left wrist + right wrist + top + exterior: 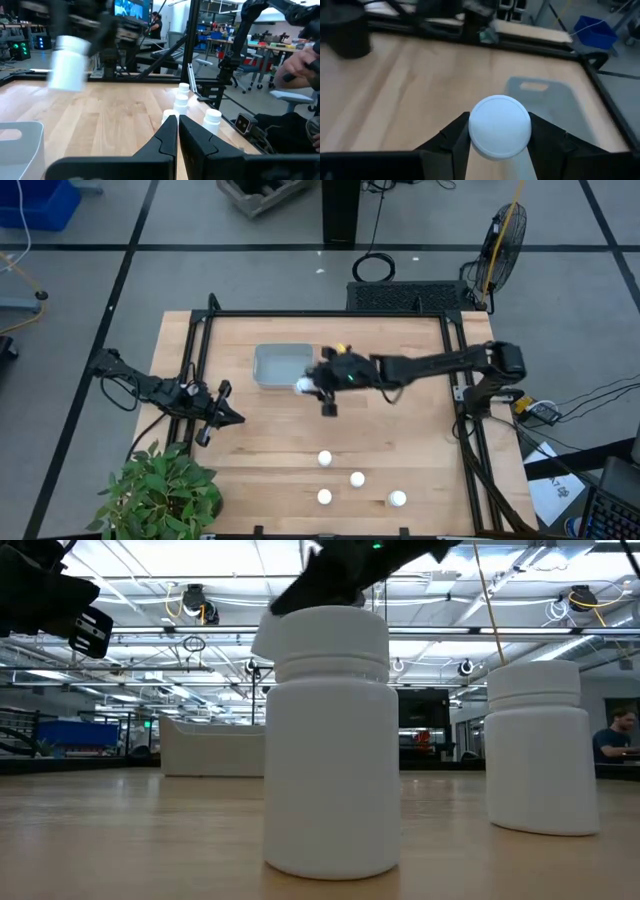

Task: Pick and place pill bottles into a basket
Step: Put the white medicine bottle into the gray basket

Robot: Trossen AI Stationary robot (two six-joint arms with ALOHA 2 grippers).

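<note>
Right gripper (pixel 304 387) is extended across the middle of the high view, its jaws clamped on one pill bottle (pixel 302 386). The held bottle sits at the right edge of the basket (pixel 281 365), which lies in the upper centre of the wooden surface (pixel 400 440). In the right wrist view the bottle's round white cap (pixel 500 125) fills the gap between the two dark fingers (pixel 454 138), both pressing its sides; the pale grey-blue basket (pixel 545 102) shows beyond it on the surface. The bottle is not over the basket's interior, just at its rim.

Four more pill bottles stand on the surface in the lower centre of the high view: one (pixel 325 459) nearest the basket, one (pixel 357 478) right of and below it, one (pixel 324 497) lower still, and one (pixel 398 499) furthest right. All four are upright and apart from one another. Two of them show large in the low view (pixel 330 740) (pixel 543 745), both upright.

Left gripper (pixel 228 418) waits at the left edge of the surface, well apart from the bottles, pointing right. In the left wrist view its jaws (pixel 177 125) are closed together with nothing between them; the held bottle (pixel 69 64) appears blurred in the upper left of that frame.

A potted plant (pixel 160 490) sits at the lower left corner of the high view.
</note>
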